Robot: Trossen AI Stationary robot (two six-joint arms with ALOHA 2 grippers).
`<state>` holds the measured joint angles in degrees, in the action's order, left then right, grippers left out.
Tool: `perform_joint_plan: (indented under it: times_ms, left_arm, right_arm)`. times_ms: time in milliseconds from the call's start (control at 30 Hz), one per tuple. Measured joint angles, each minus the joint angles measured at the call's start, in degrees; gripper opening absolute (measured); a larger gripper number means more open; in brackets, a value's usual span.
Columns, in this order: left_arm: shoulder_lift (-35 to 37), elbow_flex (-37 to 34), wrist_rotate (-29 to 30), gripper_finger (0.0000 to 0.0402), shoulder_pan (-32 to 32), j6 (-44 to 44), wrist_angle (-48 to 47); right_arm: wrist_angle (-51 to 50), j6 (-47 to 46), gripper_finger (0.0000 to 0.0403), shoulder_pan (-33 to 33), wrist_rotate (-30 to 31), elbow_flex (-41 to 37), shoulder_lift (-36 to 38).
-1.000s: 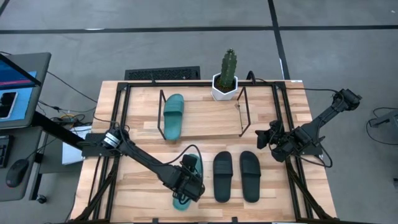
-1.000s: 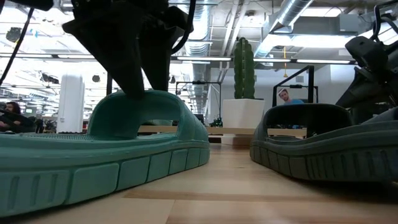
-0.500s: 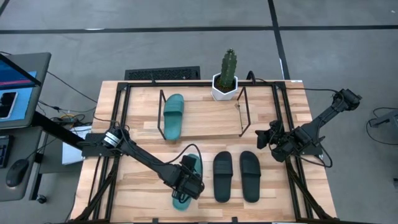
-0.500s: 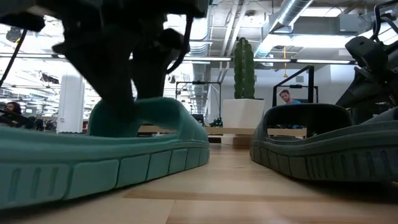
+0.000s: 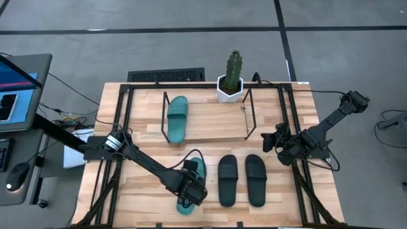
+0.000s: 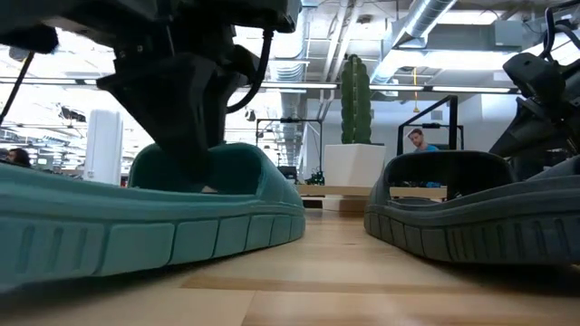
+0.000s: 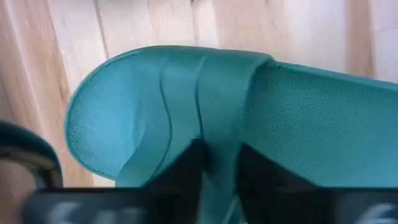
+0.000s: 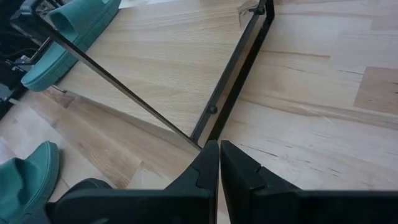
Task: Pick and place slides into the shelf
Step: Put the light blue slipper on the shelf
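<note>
One teal slide lies near the table's front edge, left of the two black slides. My left gripper stands over it, pointing steeply down and shut on its strap. A second teal slide lies on the board of the shelf, at its left end. My right gripper waits shut above the table's right part, beside the shelf's right end-frame. My left gripper pinches the teal slide's wide strap between its two fingers, one on each side of the band. The fingers come from above, pointing down. The sole lies on the table; in the low view the end nearest the camera is raised a little.
A cactus in a white pot stands at the table's far edge behind the shelf. The table's black frame rails run along both sides. A keyboard lies beyond the far edge. A person is in the room behind.
My left gripper has sunk onto the near teal slide and shut on its strap. In the low view, the end of the slide's sole nearest the camera has risen slightly, while the other end has stayed on the table.
</note>
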<state>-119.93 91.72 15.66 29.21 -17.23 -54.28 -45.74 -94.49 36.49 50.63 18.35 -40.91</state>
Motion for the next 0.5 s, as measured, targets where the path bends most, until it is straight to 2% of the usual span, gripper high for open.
perform_joint_plan:
  times_ms: [67, 167, 500]
  left_arm:
    - [0.01, 0.00, 0.41, 0.0015, 0.41, -1.41, -0.07]
    - [0.01, 0.24, 0.74, 0.0007, 1.14, -3.16, -0.49]
    - [-0.36, 9.77, 0.65, 0.0002, 2.56, -9.51, -10.00]
  right_arm:
    - [0.01, 0.00, 0.0008, 0.00, 0.00, 0.00, 0.00]
    - [0.01, -0.01, 0.0008, 0.00, 0.00, 0.00, 0.00]
    - [-0.02, -0.01, 0.0008, 0.00, 0.00, 0.00, 0.00]
